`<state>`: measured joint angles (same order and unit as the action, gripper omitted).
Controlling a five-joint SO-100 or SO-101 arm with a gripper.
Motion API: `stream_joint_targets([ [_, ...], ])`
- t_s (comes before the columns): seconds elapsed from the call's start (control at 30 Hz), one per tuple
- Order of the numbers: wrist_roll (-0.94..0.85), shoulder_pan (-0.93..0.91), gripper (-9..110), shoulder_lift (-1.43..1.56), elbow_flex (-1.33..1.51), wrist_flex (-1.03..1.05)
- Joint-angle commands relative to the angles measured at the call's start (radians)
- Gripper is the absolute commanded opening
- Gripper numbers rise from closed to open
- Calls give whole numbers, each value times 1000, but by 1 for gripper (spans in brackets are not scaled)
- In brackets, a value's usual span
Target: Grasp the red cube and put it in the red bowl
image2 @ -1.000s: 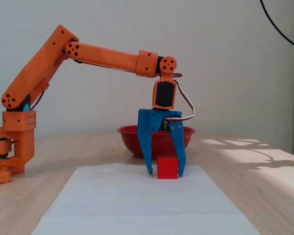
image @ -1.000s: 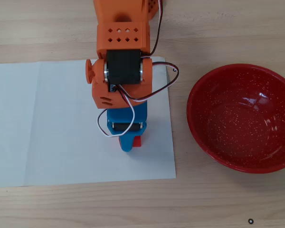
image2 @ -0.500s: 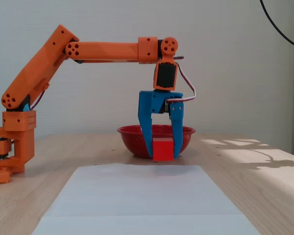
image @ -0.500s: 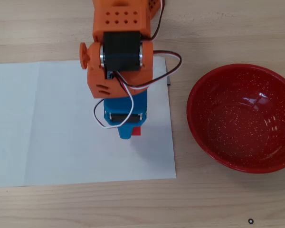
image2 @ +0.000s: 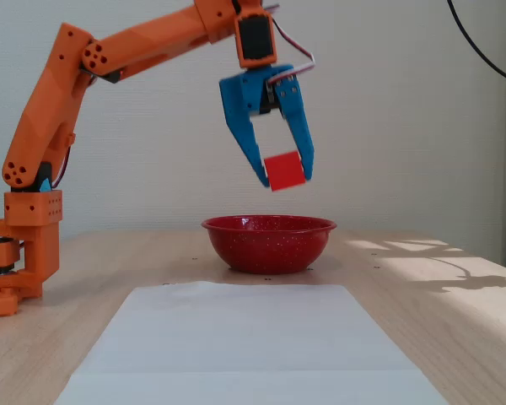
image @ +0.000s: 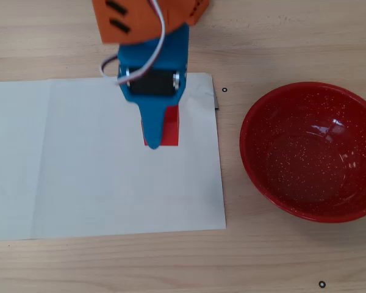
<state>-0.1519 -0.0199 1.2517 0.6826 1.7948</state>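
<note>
Two blue fingers of your gripper (image2: pixel 285 180) are pinching the red cube (image2: pixel 285 171) high above the white paper (image: pixel 79 171), likely so it is clearing the rim of the red bowl (image: pixel 256 177) sitting near the table's right edge in the overhead view.

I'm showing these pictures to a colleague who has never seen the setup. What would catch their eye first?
Probably the blue gripper high in the air in the fixed view, its fingers shut on the red cube. Next, the big speckled red bowl, empty on the wooden table at the right of the overhead view, beside the white paper sheet the cube hangs above.
</note>
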Motion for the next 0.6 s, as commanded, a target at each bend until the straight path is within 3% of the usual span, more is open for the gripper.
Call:
stream_joint_targets([
  [0.0, -35, -86, 0, 193, -77, 126],
  [0.23, -91, -255, 0, 259, -63, 69],
  [0.57, -155, -476, 0, 247, -2, -204],
])
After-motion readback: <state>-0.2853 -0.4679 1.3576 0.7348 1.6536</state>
